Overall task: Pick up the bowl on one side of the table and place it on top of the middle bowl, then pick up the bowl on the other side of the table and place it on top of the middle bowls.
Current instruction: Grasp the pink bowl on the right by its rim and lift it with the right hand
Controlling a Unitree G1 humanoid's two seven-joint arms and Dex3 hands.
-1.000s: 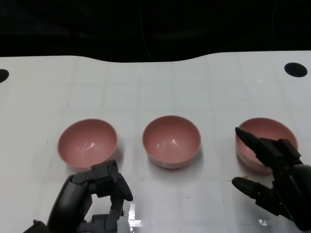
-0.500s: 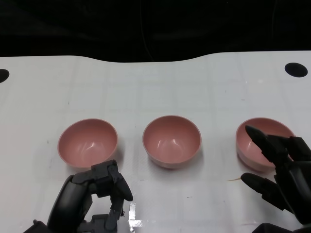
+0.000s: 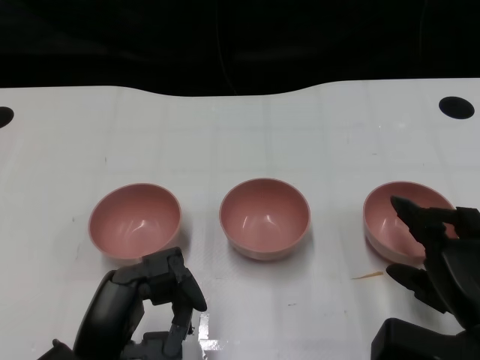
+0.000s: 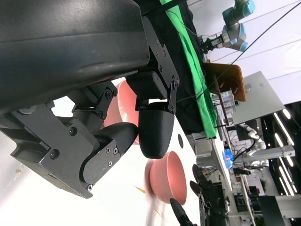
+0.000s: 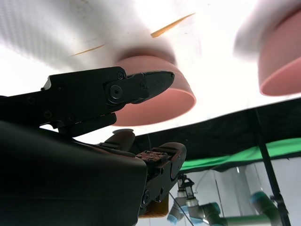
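Three pink bowls stand in a row in the head view: the left bowl (image 3: 135,217), the middle bowl (image 3: 265,217) and the right bowl (image 3: 390,217). My left hand (image 3: 150,300) sits just in front of the left bowl with its fingers curled in, holding nothing. My right hand (image 3: 442,262) has its fingers spread at the right bowl's near right side, one finger over the rim and the thumb in front of the bowl, gripping nothing. The right wrist view shows the right bowl (image 5: 160,101) just beyond the fingers (image 5: 117,92). In the left wrist view, the middle bowl (image 4: 126,108) lies behind the curled fingers (image 4: 155,132).
A thin orange sliver (image 3: 367,276) lies on the white table in front of the right bowl. Black round holes (image 3: 456,107) mark the table's far corners. Beyond the far edge hangs a dark backdrop. The wrist views show a green cloth (image 4: 197,80) and lab equipment past the table.
My right hand has shifted to the right along the right bowl, uncovering more of the bowl and the orange sliver. The left hand and all three bowls have stayed put.
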